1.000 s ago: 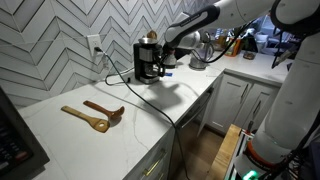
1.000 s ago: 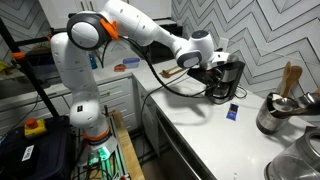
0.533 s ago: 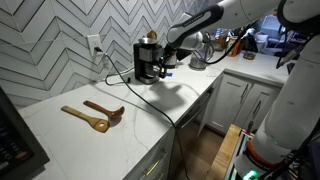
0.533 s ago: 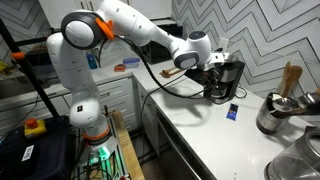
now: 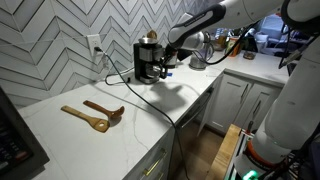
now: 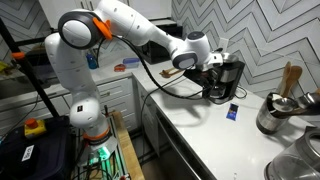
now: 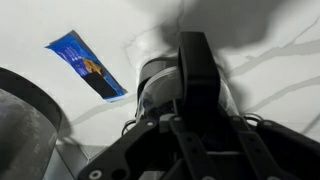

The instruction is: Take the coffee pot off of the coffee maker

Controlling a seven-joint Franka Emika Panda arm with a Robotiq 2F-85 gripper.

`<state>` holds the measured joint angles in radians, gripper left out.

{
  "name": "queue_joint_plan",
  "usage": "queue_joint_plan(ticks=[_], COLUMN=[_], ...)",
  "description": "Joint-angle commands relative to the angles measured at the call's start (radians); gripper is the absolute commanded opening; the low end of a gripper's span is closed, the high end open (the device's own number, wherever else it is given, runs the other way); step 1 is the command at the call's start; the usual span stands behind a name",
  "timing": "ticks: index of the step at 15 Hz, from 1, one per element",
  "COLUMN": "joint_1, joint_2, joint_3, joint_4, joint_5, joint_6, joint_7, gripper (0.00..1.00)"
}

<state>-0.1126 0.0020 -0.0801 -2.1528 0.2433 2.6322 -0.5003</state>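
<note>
One coffee pot (image 7: 152, 90) is sitting in the one coffee maker (image 5: 147, 60), under the machine's upper part, at the back of the white countertop (image 5: 70, 142) close to the herringbone tile wall. In the wrist view the pot is showing as a rounded clear-glass body with its black handle (image 7: 195, 68) running straight up the middle of the picture. In both exterior views the pot itself is too small and dark to separate from the machine.

The single arm is reaching across the counter in a high arch, its wrist tilted mostly downward, bringing the gripper (image 5: 166, 62) right against the front of the coffee maker. The handle is lying in line with the claw. The fingers are dark shapes at the bottom edge of the wrist view, closed on the handle.

A black cord (image 5: 150, 98) is trailing from the machine over the counter. One blue packet (image 7: 88, 67) is lying flat just beside the machine. Two wooden spoons (image 5: 88, 117) are resting together, well apart from it. In an exterior view, one steel pot (image 6: 270, 115) is standing near the picture's edge, holding wooden utensils (image 6: 290, 78). A grey curved surface (image 7: 25, 125) is filling the wrist view's lower corner, too blurred to identify.
</note>
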Motion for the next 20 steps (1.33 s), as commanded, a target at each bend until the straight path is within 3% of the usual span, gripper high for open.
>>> queue_joint_plan(ticks=[1,14,20], joint_1=[0.002,0.014,0.007], joint_2=[-0.044,-0.102,-0.126], joint_3=[-0.01,-0.025,-0.041], joint_4=[-0.073,-0.134,-0.147], joint_5=[0.037,0.052,-0.015], joint_6=[0.017,0.009,-0.01], joint_7=[-0.039,-0.052,-0.017], gripper=[0.08,0.08,0.08])
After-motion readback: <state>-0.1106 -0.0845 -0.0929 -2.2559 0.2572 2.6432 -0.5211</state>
